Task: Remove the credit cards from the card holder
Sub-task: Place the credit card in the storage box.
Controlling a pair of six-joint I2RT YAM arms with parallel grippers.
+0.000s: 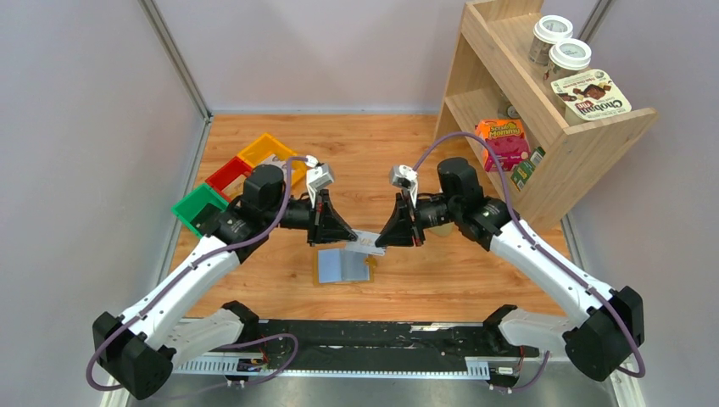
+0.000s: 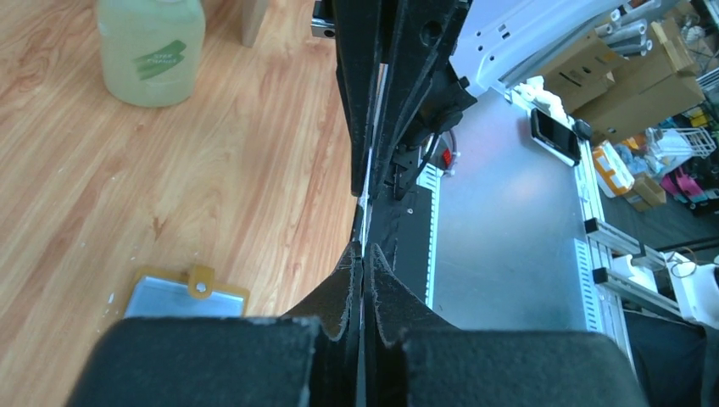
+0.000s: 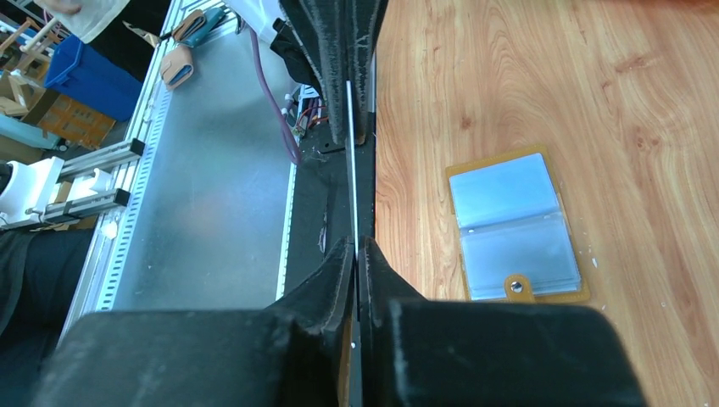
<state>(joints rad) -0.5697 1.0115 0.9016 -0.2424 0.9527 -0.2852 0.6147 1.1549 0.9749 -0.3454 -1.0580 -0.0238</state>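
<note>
The card holder (image 1: 343,265) lies open and flat on the wooden table, its clear pockets facing up; it also shows in the left wrist view (image 2: 182,297) and the right wrist view (image 3: 517,225). Just above it a pale credit card (image 1: 366,238) hangs in the air between both arms. My left gripper (image 1: 352,236) is shut on one end of the card and my right gripper (image 1: 379,243) is shut on the other. Each wrist view shows the card edge-on as a thin pale line (image 2: 366,195) (image 3: 350,153) running from my own fingertips (image 2: 363,250) (image 3: 357,243) to the other gripper.
Green (image 1: 199,208), red (image 1: 227,174) and yellow (image 1: 270,154) bins stand at the back left. A wooden shelf (image 1: 585,136) with cups and snack boxes fills the back right. A pale green bottle (image 2: 151,51) stands behind the right arm. The metal rail (image 1: 356,335) borders the near edge.
</note>
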